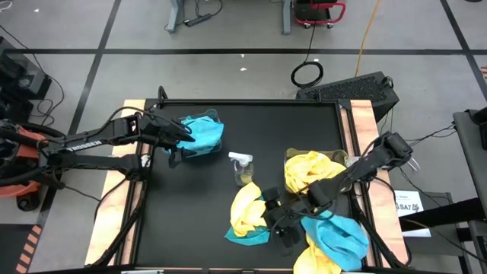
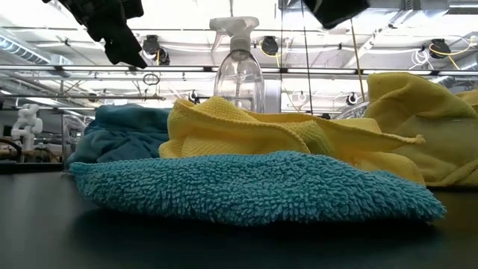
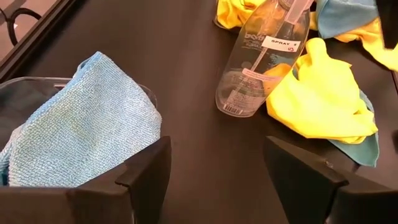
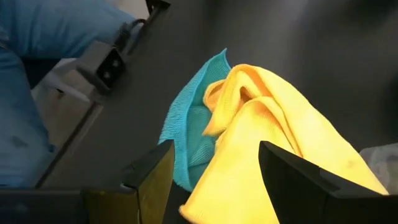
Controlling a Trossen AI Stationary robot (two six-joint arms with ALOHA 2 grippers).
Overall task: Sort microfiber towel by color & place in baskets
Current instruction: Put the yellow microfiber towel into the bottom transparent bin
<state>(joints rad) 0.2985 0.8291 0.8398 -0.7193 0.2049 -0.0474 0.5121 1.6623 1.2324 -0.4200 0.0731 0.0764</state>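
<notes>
Turquoise towel (image 1: 204, 131) filled one basket (image 1: 188, 154) beside my spread, empty left gripper (image 1: 181, 135); right gripper (image 1: 281, 221), spread, hovered over a yellow towel (image 1: 247, 207).

Two dark, slender arms are seen in the high view, the left arm (image 1: 91, 144) marked with pale lettering along its long link and trailed by thin black cables near its base. The right arm (image 1: 365, 164) is built of matte black links with a blocky joint housing. In the wrist views, the left gripper (image 3: 214, 171) and right gripper (image 4: 214, 168) are each formed by two flat, angular black fingers (image 3: 149, 174) with bevelled inner edges.
</notes>
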